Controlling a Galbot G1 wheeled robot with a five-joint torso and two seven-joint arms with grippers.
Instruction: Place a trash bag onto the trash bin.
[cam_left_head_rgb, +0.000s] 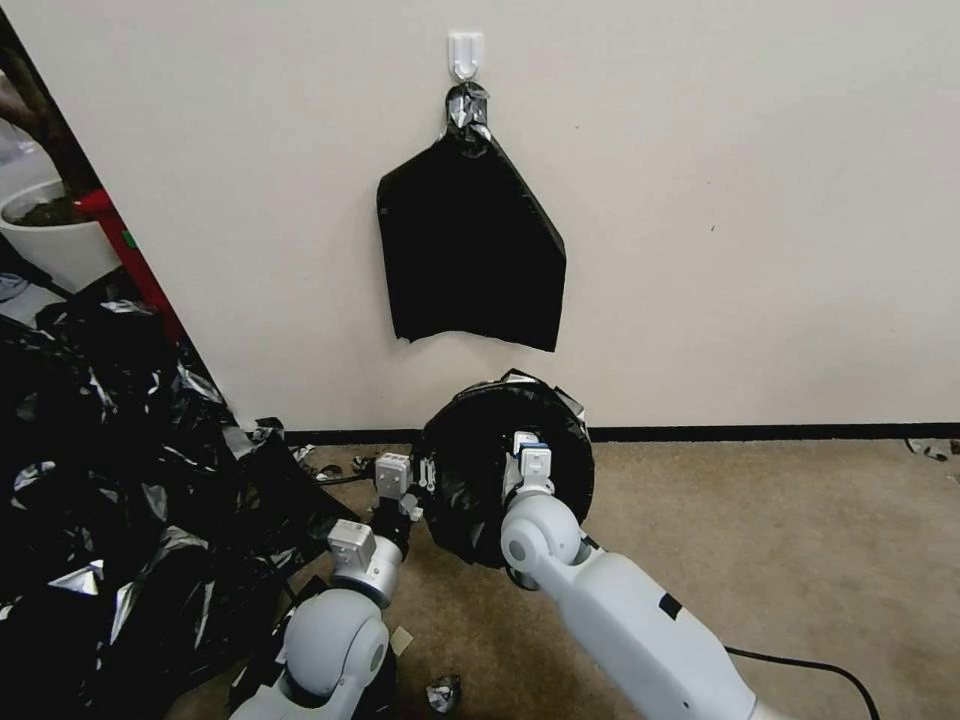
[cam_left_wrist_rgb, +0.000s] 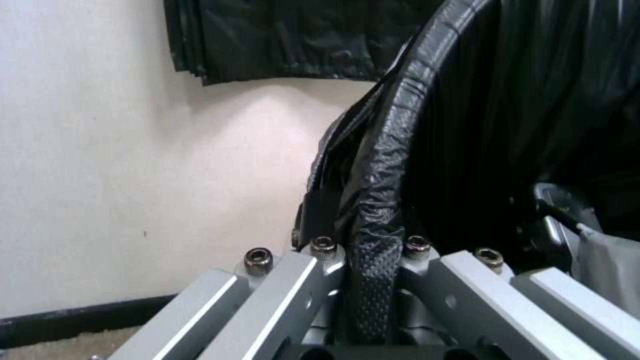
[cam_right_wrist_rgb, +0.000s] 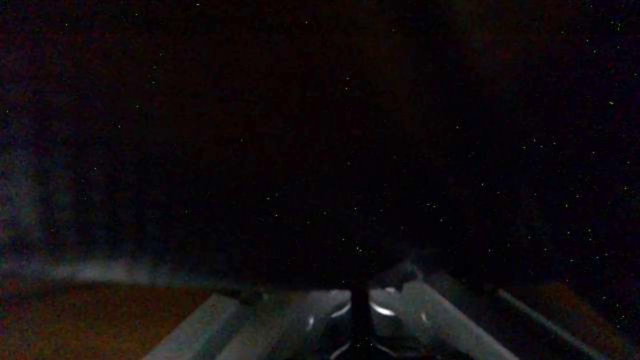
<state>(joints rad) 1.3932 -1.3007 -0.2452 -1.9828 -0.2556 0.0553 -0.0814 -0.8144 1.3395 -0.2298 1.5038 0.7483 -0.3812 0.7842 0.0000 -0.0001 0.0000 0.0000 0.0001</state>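
Note:
The trash bag (cam_left_head_rgb: 470, 480), glossy black, is stretched over a round opening that faces me by the wall; the trash bin's own walls are hidden beneath it. In the left wrist view the bag (cam_left_wrist_rgb: 393, 150) wraps a curved rim, and my left gripper (cam_left_wrist_rgb: 370, 260) is shut on that wrapped rim. In the head view the left gripper (cam_left_head_rgb: 425, 482) sits at the opening's left edge. My right gripper (cam_left_head_rgb: 530, 455) reaches into the dark mouth from the front, with black plastic all around it.
A flat black sheaf of bags (cam_left_head_rgb: 470, 250) hangs from a white wall hook (cam_left_head_rgb: 466, 52) just above. A big heap of black bags (cam_left_head_rgb: 120, 480) covers the floor at left, beside a white plant pot (cam_left_head_rgb: 55, 235). Bare carpet (cam_left_head_rgb: 780, 540) lies to the right.

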